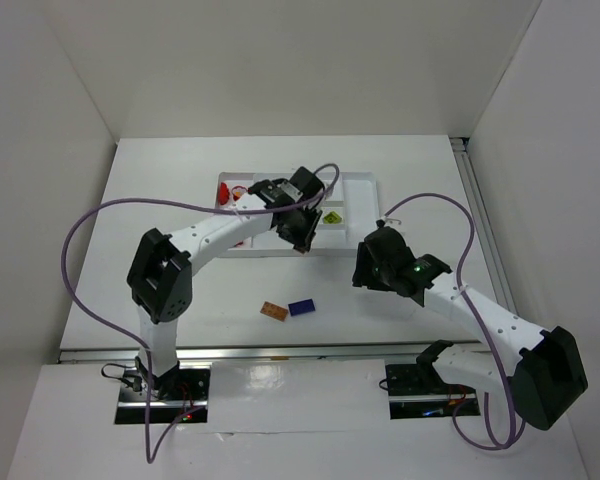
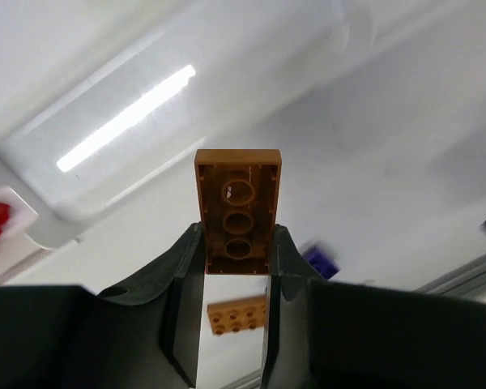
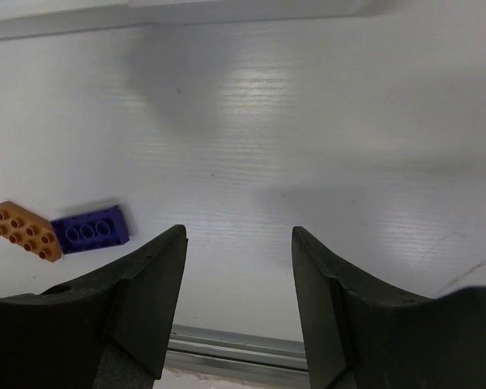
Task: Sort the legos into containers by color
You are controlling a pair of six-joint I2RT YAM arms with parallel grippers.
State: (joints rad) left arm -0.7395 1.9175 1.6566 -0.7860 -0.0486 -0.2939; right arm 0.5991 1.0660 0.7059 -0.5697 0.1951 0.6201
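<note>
Holding brown-orange brick pinched in left gripper, over white tray near side. Centre on one slot and drop low before release. Right gripper spread, empty.

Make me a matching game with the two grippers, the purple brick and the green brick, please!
Things:
1. left gripper
2. right gripper
3. purple brick
4. green brick

Places or states:
A. inside the tray
B. open, holding nothing
C. shut on the held orange brick
D. lying on the table beside the loose orange brick

Pairs: 1-C, 2-B, 3-D, 4-A
</note>
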